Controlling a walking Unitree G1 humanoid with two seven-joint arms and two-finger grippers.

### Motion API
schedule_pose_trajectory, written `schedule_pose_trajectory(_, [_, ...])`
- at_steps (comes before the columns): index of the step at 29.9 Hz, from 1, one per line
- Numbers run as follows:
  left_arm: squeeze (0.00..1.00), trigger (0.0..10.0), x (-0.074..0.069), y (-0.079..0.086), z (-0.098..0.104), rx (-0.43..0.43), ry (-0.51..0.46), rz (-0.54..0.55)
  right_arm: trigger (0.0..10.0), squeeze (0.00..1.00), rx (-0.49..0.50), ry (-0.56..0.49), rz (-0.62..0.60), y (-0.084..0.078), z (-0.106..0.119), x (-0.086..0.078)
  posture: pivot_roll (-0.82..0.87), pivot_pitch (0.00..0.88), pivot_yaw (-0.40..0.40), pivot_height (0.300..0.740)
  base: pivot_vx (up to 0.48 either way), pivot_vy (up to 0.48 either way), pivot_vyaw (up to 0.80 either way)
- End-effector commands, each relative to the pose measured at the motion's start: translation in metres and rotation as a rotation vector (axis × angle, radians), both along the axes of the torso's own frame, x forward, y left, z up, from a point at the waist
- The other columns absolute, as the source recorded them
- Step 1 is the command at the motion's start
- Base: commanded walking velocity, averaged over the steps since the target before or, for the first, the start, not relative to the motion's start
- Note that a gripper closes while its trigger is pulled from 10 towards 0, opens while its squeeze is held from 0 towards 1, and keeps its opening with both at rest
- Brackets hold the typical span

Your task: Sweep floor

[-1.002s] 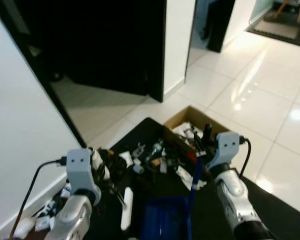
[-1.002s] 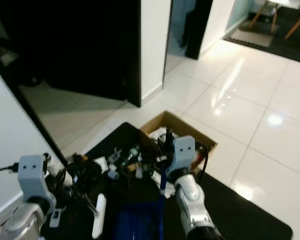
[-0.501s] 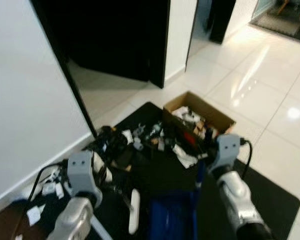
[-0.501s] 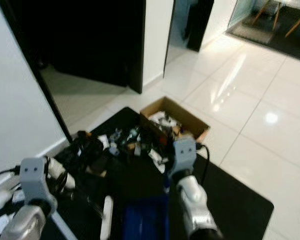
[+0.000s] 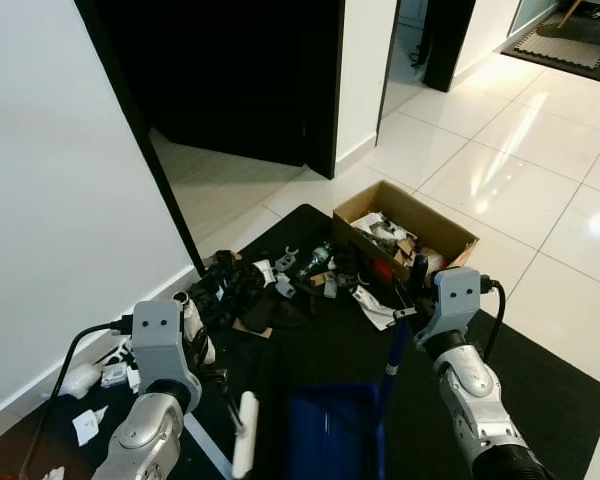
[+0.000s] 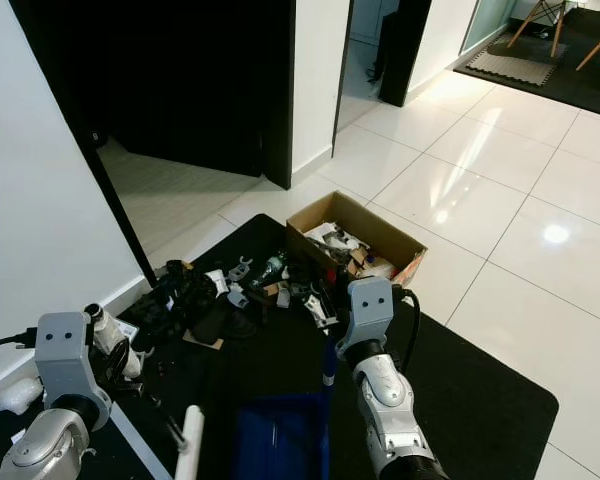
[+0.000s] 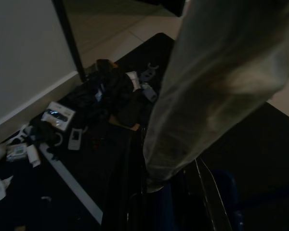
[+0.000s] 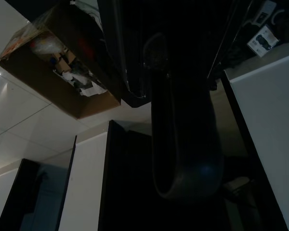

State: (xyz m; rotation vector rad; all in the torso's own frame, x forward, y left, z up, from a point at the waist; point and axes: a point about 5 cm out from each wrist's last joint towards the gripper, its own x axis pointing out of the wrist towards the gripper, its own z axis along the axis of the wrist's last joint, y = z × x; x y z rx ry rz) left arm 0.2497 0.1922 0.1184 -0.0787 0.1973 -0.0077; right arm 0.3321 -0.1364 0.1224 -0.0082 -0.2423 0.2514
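Note:
Litter (image 5: 280,285), dark cloth and small bits, lies heaped on a black mat (image 5: 540,390). My left gripper (image 5: 212,372) is low at the left, shut on a hand brush with a pale handle (image 7: 216,82); its white end (image 5: 245,435) points down at the mat. My right gripper (image 5: 412,290) is shut on the upright blue handle (image 5: 392,350) of a blue dustpan (image 5: 330,440), which rests on the mat between my arms. The pile lies just beyond the pan.
An open cardboard box (image 5: 405,235) full of odds and ends stands at the mat's far edge. A white wall (image 5: 50,180) runs along the left, with small white items (image 5: 85,380) at its foot. A dark doorway (image 5: 240,70) lies ahead; glossy tiles (image 5: 500,160) spread to the right.
The whole picture has shifted and sharpened as the camera moved back and turned. Both grippers keep their hold on brush and dustpan. The litter and box lie as before.

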Motion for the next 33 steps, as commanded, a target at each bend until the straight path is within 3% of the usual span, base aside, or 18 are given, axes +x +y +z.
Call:
schedule_pose_trajectory(1, [0.00, 10.0, -0.001, 0.001, 0.003, 0.009, -0.021, 0.004, 10.0, 0.00, 0.013, -0.019, 0.001, 0.001, 0.004, 0.000, 0.13, 0.181, 0.023, 0.740, 0.000, 0.000, 0.00])
schedule_pose_trajectory(8, [0.00, 10.0, -0.001, 0.003, 0.002, 0.016, -0.016, 0.018, 10.0, 0.00, -0.079, -0.052, -0.037, -0.014, 0.009, 0.002, 0.13, 0.187, 0.024, 0.740, 0.000, 0.000, 0.00])
schedule_pose_trajectory(11, [0.00, 10.0, -0.001, 0.005, 0.002, 0.018, -0.014, 0.027, 10.0, 0.00, -0.115, -0.070, -0.067, -0.026, 0.015, 0.005, 0.13, 0.191, 0.026, 0.740, 0.000, 0.000, 0.00])
schedule_pose_trajectory(13, [0.00, 10.0, 0.003, 0.010, 0.002, 0.026, -0.017, 0.039, 10.0, 0.00, -0.154, -0.088, -0.109, -0.045, 0.023, 0.010, 0.13, 0.205, 0.033, 0.740, 0.000, 0.000, 0.00])
schedule_pose_trajectory(16, [0.00, 10.0, 0.010, 0.016, 0.006, 0.033, -0.027, 0.053, 10.0, 0.00, -0.177, -0.093, -0.136, -0.054, 0.027, 0.013, 0.13, 0.217, 0.046, 0.740, 0.000, 0.000, 0.00])
schedule_pose_trajectory(22, [0.00, 10.0, 0.025, 0.030, 0.019, 0.053, -0.058, 0.080, 10.0, 0.00, -0.226, -0.095, -0.150, -0.050, 0.024, 0.019, 0.15, 0.232, 0.076, 0.740, 0.000, 0.000, 0.00])
schedule_pose_trajectory(33, [0.00, 10.0, 0.031, 0.047, 0.027, 0.100, -0.072, 0.140, 10.0, 0.00, -0.260, -0.052, -0.107, -0.030, 0.009, 0.021, 0.19, 0.270, 0.103, 0.740, 0.000, 0.000, 0.00])
